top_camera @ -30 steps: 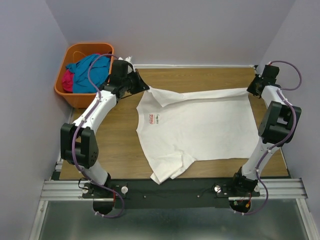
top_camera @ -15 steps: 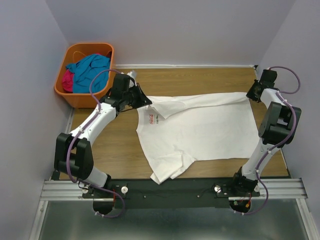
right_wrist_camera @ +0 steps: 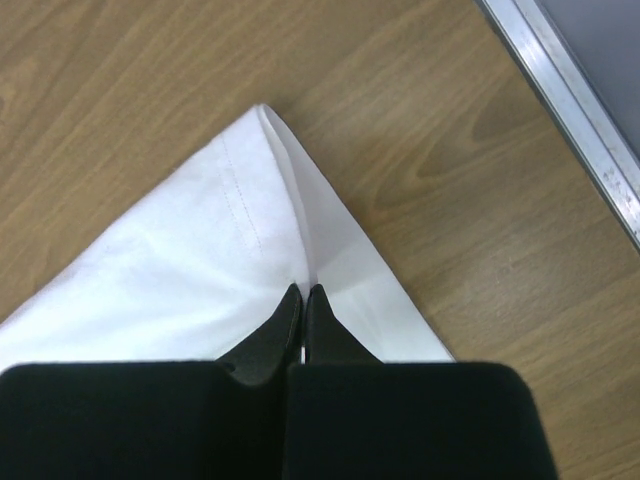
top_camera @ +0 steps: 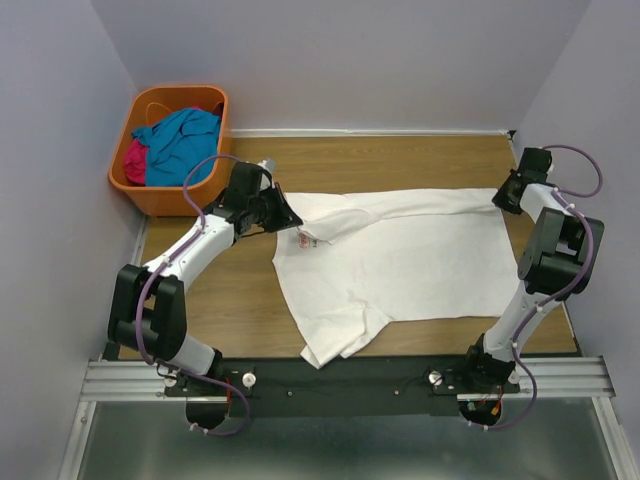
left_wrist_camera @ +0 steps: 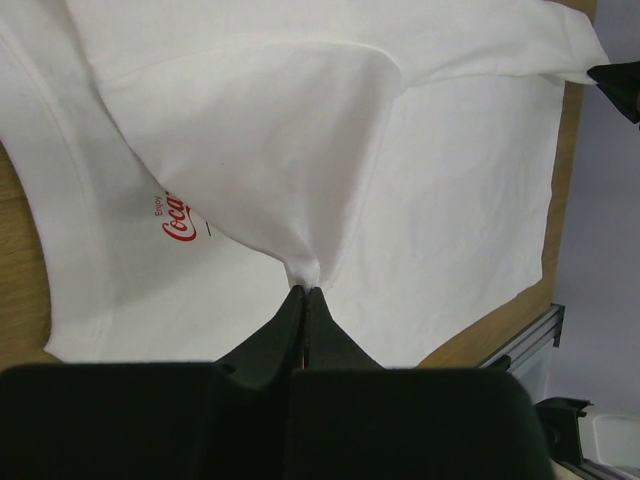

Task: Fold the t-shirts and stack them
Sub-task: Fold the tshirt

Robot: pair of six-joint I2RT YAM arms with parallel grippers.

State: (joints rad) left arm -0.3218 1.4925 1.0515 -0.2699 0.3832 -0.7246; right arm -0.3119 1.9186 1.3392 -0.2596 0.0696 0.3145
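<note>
The left gripper is closed on a pinch of the white tee just beside its red print. The right gripper is closed on the hem corner. The edge between them runs left to right across the top view. The rest lies flat on the table toward the frame bottom, so I think the fold goes that way
</note>
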